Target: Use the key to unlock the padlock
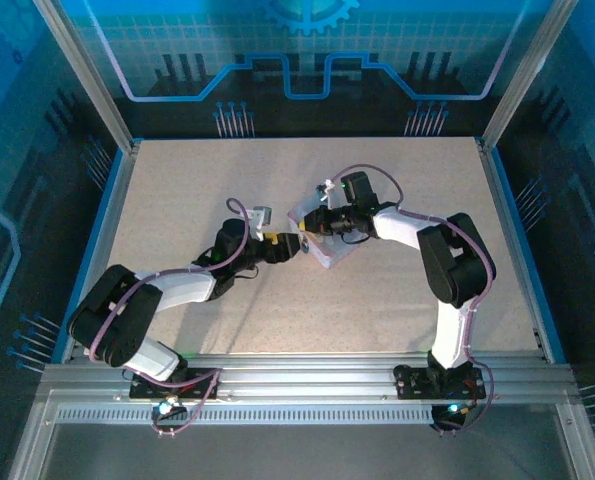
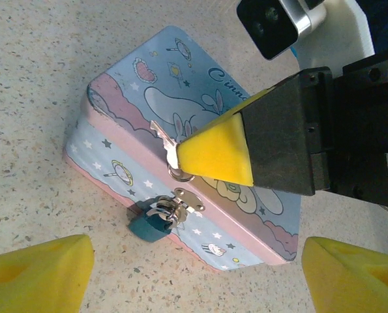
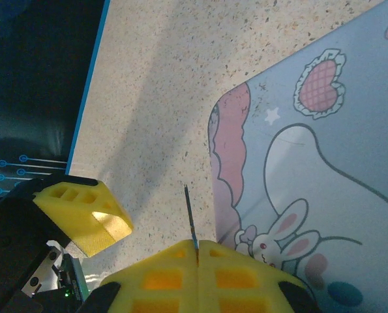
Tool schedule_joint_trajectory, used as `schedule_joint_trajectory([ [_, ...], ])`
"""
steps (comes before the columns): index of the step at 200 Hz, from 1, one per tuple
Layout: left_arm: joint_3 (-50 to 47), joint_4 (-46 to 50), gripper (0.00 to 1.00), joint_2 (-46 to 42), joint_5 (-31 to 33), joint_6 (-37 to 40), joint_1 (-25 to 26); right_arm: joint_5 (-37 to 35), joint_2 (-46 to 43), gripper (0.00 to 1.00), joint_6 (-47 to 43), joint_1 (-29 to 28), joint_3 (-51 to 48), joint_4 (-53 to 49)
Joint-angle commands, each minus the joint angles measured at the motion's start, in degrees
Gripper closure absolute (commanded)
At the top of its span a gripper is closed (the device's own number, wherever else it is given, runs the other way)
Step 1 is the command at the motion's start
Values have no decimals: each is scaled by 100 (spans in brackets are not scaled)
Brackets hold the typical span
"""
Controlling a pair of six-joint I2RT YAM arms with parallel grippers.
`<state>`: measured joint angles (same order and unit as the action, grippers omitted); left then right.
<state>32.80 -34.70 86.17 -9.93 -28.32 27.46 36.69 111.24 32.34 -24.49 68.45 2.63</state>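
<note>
Writing noted on the box point(image 2: 115, 98) lid: cursive "Cinn", the rest cut off by the right claw point(image 2: 200, 156); no other lettering can be made out. The lid is printed with a pale cartoon figure, stars, lollipops and a pink scalloped border; from the right wrist a white rabbit and a chequered heart are also seen. The padlock point(image 2: 152, 225), teal body with a silver shackle, is hung from the hasp point(image 2: 187, 201) on the box's front wall, low against the table point(image 2: 37, 98). The key point(image 2: 162, 138) is pinched between the right claw's yellow pads, which are pressed together; its silver end is stuck out over the lid near the front edge, above the hasp and apart from the padlock; whether the lid is touched cannot be told. From the right wrist the blade is seen as a thin dark sliver rising from the seam between the pads, just beside the lid's pink edge. The left claw point(image 2: 197, 261) is spread wide with nothing gripped, one yellow pad at each lower corner of its own view, the padlock side of the box ahead of them and untouched. From above, the box is found near the table's middle, the right claw over its lid and the left claw just beside it; bare speckled surface is left on all sides. The table is bounded by a blue rim point(image 3: 88, 85), with metal posts point(image 1: 85, 70) at the far corners
</note>
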Motion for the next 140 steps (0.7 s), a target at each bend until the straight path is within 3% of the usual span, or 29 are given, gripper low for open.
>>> schedule_joint_trajectory([
  [1,-97,24,15,-214,-165,164,-48,67,251,99,11,-205,-310,-518],
  [50,-199,-135,13,-208,-830,471,-61,222,-150,100,-89,-303,-556,-412],
  [102,-149,-197,12,-85,-1431,562,-269,304,-864,100,-26,59,-279,-512],
  [140,-36,-397,12,253,-1656,373,-351,138,-1378,99,-82,283,-693,-694],
])
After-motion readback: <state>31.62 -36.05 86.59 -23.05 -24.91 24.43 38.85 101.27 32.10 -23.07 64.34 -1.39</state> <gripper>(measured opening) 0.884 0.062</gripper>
